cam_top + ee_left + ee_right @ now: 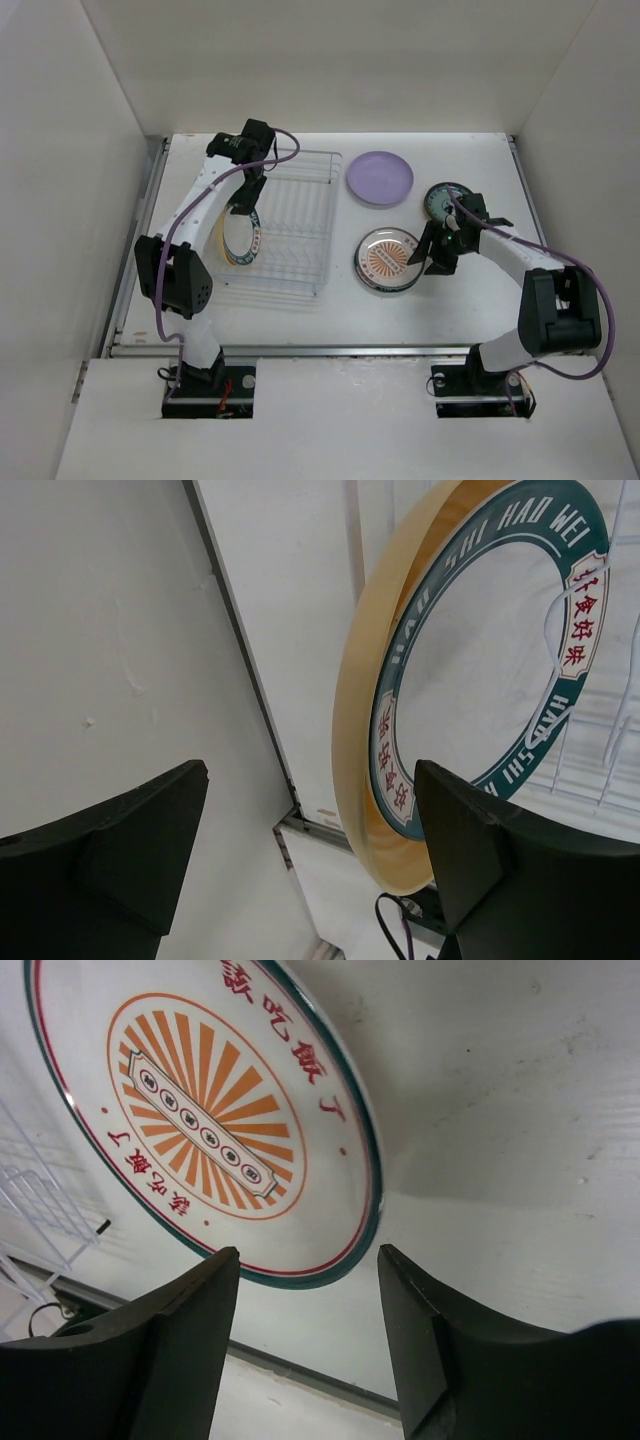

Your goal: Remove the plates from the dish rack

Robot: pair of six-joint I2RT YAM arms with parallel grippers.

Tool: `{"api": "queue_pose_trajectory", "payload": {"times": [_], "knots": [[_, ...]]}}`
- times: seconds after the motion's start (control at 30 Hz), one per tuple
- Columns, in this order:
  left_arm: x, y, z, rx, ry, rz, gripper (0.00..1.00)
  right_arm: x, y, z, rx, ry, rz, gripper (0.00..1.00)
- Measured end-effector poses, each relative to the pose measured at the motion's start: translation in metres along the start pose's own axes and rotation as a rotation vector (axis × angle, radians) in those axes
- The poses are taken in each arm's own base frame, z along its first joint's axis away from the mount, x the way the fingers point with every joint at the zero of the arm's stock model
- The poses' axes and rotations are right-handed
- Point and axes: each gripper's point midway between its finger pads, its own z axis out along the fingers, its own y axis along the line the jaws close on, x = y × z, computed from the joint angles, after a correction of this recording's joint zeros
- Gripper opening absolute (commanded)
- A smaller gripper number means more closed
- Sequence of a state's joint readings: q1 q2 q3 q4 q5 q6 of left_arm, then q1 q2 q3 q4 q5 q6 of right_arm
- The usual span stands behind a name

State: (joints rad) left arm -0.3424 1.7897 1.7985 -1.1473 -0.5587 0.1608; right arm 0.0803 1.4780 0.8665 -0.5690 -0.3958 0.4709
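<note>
At the left of the top view, the left gripper (244, 200) hangs over the dish rack (295, 215), a rectangle of thin pale wires. Its black fingers (110, 850) stand wide apart and hold nothing. Just beyond them, a glossy teal-rimmed plate (480, 660) leans on a smooth yellow plate (358, 730), both on edge in the slots. In the middle, the lilac plate (380, 178) and the sunburst plate (388, 262) lie flat on the white table (330, 320). At right, the right gripper (432, 250) is spread too (empty) at the sunburst plate's edge. Its arm covers part of another lettered plate (437, 198).

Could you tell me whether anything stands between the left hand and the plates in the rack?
Nothing visible does: the open left hand faces the teal-rimmed plate and the yellow plate behind it, both standing in the rack.
</note>
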Motion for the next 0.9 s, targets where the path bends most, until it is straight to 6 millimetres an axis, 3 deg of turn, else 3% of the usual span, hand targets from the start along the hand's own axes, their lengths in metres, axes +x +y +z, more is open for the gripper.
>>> {"api": "queue_pose_trajectory", "payload": {"times": [0.13, 0.4, 0.57, 0.73, 0.9], "knots": [[0.000, 0.000, 0.001, -0.001, 0.003, 0.001, 0.81, 0.002, -0.006, 0.000, 0.031, 0.005, 0.000, 0.65], [0.001, 0.002, 0.001, -0.013, 0.006, 0.003, 0.59, 0.004, -0.014, -0.011, 0.089, -0.013, -0.016, 0.67], [0.000, -0.001, 0.005, -0.013, 0.018, 0.011, 0.38, -0.002, -0.009, -0.018, 0.074, -0.044, -0.032, 0.69], [0.000, -0.012, 0.009, 0.018, 0.030, 0.011, 0.00, -0.002, -0.008, -0.019, 0.072, -0.047, -0.033, 0.69], [0.002, -0.006, 0.006, 0.005, 0.041, -0.013, 0.00, -0.002, -0.007, -0.019, 0.071, -0.048, -0.035, 0.69]]}}
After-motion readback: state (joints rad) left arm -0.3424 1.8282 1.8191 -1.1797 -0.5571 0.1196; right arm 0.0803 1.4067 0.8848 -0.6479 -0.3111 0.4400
